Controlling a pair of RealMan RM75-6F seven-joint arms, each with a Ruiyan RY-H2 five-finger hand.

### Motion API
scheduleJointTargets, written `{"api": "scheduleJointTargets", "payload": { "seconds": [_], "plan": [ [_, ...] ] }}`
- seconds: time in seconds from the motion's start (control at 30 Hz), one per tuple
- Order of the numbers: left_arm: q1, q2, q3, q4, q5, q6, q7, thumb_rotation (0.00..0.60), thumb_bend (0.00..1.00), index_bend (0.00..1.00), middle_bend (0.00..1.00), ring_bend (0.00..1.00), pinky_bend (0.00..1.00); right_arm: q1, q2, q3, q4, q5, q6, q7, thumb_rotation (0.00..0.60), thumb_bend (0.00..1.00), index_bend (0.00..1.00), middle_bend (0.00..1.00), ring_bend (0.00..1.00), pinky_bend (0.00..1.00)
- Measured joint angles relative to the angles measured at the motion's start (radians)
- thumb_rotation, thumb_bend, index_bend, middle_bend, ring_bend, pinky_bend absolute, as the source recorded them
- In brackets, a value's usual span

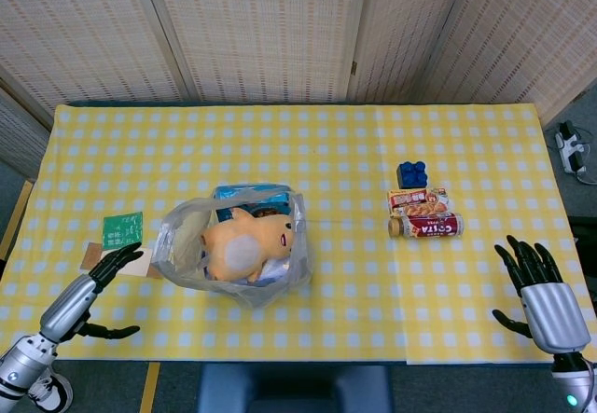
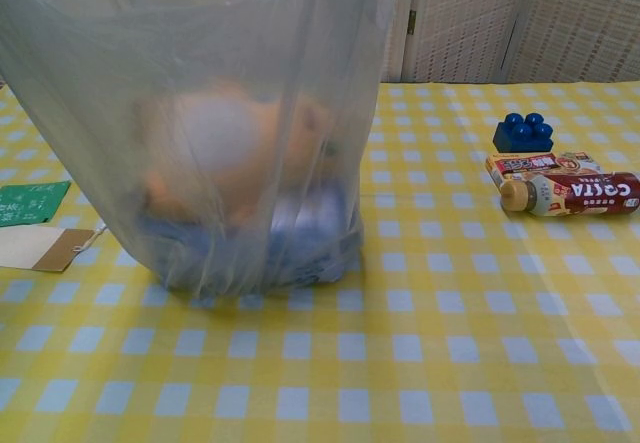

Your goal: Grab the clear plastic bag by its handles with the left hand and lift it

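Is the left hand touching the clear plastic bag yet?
No: in the head view the left hand hovers open over the tan card, apart from the clear plastic bag.

From my station I see a table (image 1: 373, 152) under a yellow-and-white checked cloth, woven beige screen panels (image 1: 261, 31) behind it, grey floor (image 1: 578, 119) at the right, even light.

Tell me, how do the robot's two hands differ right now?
The left hand reaches in over the table, its fingertips over the tan card beside the clear plastic bag; the right hand sits back near the table's front edge, away from everything. The left hand lies stretched out towards the bag, while the right hand is held with its fingers pointing away from the robot. Both are open and hold nothing.
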Motion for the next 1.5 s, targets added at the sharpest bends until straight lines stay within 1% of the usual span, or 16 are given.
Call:
{"api": "scheduleJointTargets", "payload": {
  "seconds": [0.13,0.27,0.33,0.4,0.6,0.73,0.8,0.97,1.17,1.37,1.5],
  "plan": [
    [-0.040,0.026,0.018,-0.013,0.042,0.021,-0.140,0.600,0.12,0.00,0.00,0.00,0.00,0.002,0.000,0.000,0.002,0.002,-0.006,-0.001,0.600,0.05,0.00,0.00,0.00,0.00],
    [-0.082,0.039,0.031,-0.008,0.078,0.067,-0.316,0.600,0.12,0.00,0.00,0.00,0.00,0.002,0.003,-0.001,0.000,-0.001,-0.005,0.005,0.600,0.05,0.00,0.00,0.00,0.00],
    [-0.098,0.039,0.031,-0.002,0.085,0.087,-0.373,0.600,0.12,0.00,0.00,0.00,0.00,0.001,0.004,-0.002,0.001,-0.004,-0.002,0.007,0.600,0.05,0.00,0.00,0.00,0.00],
    [-0.108,0.036,0.028,0.004,0.085,0.099,-0.397,0.600,0.12,0.00,0.00,0.00,0.00,-0.001,0.000,0.001,0.004,-0.005,0.007,0.004,0.600,0.05,0.00,0.00,0.00,0.00],
    [-0.150,0.015,0.006,0.011,0.069,0.118,-0.339,0.600,0.11,0.00,0.00,0.00,0.00,-0.008,-0.024,0.011,0.021,-0.005,0.037,-0.031,0.600,0.05,0.00,0.00,0.00,0.00],
    [-0.167,0.009,-0.005,0.010,0.055,0.107,-0.334,0.600,0.11,0.04,0.00,0.00,0.00,-0.007,-0.023,0.010,0.025,-0.013,0.031,-0.013,0.600,0.05,0.00,0.00,0.00,0.00],
    [-0.175,0.005,-0.010,0.005,0.047,0.094,-0.305,0.600,0.11,0.04,0.00,0.00,0.00,-0.008,-0.031,0.013,0.034,-0.015,0.043,-0.026,0.600,0.05,0.00,0.00,0.00,0.00],
    [-0.203,-0.003,-0.019,-0.030,0.043,0.066,-0.229,0.600,0.11,0.05,0.00,0.00,0.00,-0.008,-0.030,0.010,0.039,-0.021,0.043,-0.012,0.600,0.05,0.00,0.00,0.00,0.00],
    [-0.230,-0.015,-0.029,-0.064,0.050,0.051,-0.174,0.600,0.11,0.06,0.00,0.00,0.00,-0.006,-0.016,-0.004,0.035,-0.035,0.032,0.017,0.600,0.05,0.00,0.00,0.00,0.00],
    [-0.233,-0.018,-0.030,-0.072,0.042,0.055,-0.138,0.600,0.11,0.07,0.00,0.00,0.00,-0.009,-0.009,-0.004,0.034,-0.033,0.036,0.029,0.600,0.05,0.00,0.00,0.00,0.00],
    [-0.227,-0.021,-0.026,-0.061,0.033,0.066,-0.138,0.600,0.11,0.07,0.01,0.00,0.00,-0.008,-0.005,-0.008,0.032,-0.036,0.031,0.037,0.600,0.05,0.00,0.00,0.00,0.00]
  ]
}}
